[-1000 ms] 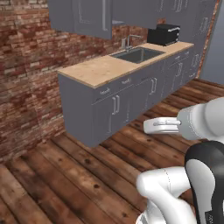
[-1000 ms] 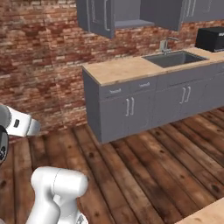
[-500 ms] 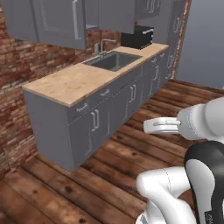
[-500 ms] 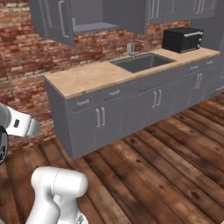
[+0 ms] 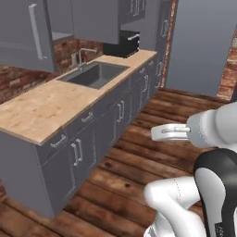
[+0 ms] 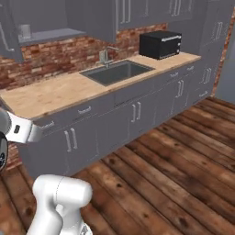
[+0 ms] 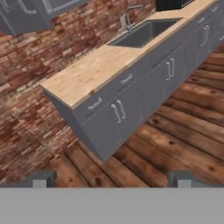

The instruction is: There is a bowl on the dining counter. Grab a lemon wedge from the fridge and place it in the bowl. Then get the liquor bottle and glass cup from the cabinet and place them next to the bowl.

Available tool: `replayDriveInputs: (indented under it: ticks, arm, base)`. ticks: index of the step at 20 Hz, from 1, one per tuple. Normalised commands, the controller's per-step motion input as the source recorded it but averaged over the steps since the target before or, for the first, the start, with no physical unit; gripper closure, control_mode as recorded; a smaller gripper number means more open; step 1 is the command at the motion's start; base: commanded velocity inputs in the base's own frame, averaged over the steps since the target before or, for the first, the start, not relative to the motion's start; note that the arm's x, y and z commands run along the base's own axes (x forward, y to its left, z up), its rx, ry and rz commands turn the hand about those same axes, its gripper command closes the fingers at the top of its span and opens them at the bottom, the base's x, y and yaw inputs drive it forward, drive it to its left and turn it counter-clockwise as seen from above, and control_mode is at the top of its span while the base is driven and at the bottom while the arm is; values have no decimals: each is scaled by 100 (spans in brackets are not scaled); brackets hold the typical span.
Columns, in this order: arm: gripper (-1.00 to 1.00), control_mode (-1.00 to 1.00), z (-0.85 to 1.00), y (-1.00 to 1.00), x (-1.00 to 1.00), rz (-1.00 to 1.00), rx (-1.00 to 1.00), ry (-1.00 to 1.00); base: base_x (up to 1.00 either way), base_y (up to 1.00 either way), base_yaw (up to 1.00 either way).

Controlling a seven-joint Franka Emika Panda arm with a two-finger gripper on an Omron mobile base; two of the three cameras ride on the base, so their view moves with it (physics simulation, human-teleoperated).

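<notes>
Base has swung round since a second ago: the whole view has shifted, and the brick wall that took up the left side has mostly slid off. The sink counter (image 6: pixel 50 94) now runs close along the left, and it's the camera that moved, not the furniture.

The gripper (image 7: pixel 111 180) has its jaws spread wide with nothing between them, looking down at the near end of that counter and the wood floor.

The cabinet (image 6: pixel 50 18) hangs open at the upper left, above the near-left end of the counter. On its shelf there's a small pale thing that I'd guess is the glass cup (image 6: pixel 25 31), too small to be sure. I can't pick out a bottle beside it.

If it is the tumbler, I'd expect it to be light, stiff, slick and breakable. I'd take it round the sides about mid-height, squeezing gently.

Count: one open cabinet, one maybe-cup, one sink (image 6: pixel 117 72), one tap (image 6: pixel 105 55), one black microwave (image 6: pixel 159 44) at the far end.
</notes>
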Motion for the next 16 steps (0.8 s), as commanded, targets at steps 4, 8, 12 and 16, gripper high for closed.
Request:
replayDriveInputs:
  ticks: [4, 8, 12, 16]
  arm:
    - [-100, 100, 0, 0, 0, 0, 0, 0]
    - [-100, 100, 0, 0, 0, 0, 0, 0]
    - [-100, 100, 0, 0, 0, 0, 0, 0]
    - [-100, 100, 0, 0, 0, 0, 0, 0]
  base:
    - [100, -25, -1]
    - [100, -30, 24]
    - [99, -32, 42]
    - [84, -22, 55]
